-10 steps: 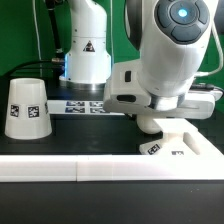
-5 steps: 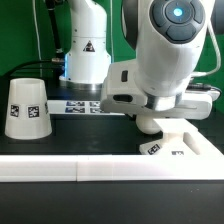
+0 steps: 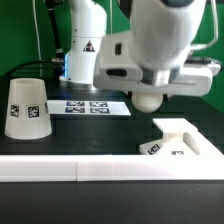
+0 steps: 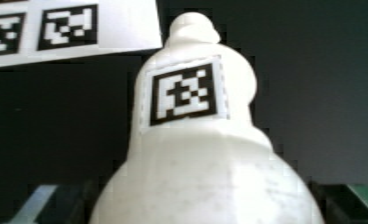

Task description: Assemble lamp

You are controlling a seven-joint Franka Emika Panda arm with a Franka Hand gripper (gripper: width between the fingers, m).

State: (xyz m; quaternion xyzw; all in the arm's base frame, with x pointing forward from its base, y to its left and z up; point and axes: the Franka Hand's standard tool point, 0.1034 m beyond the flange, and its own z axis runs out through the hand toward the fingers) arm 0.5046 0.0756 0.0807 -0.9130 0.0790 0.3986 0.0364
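My gripper [image 3: 152, 88] is shut on the white bulb [image 3: 148, 99] and holds it in the air, above and to the exterior view's left of the flat square base [image 3: 186, 141]. Only the bulb's rounded end shows below the hand there. In the wrist view the bulb [image 4: 195, 150] fills the picture, its black tag facing the camera, with a dark finger [image 4: 35, 206] at each side of it. The cone-shaped shade [image 3: 25, 108] stands on the table at the exterior view's left, well away from the gripper.
The marker board [image 3: 92, 106] lies flat behind the bulb and also shows in the wrist view [image 4: 48, 28]. A long white rail [image 3: 60, 170] runs across the table. The robot's base column [image 3: 86, 50] stands at the back.
The gripper has risen with the bulb, lifting it up from beside the base and slightly toward the exterior view's left. Shade and base have not moved.
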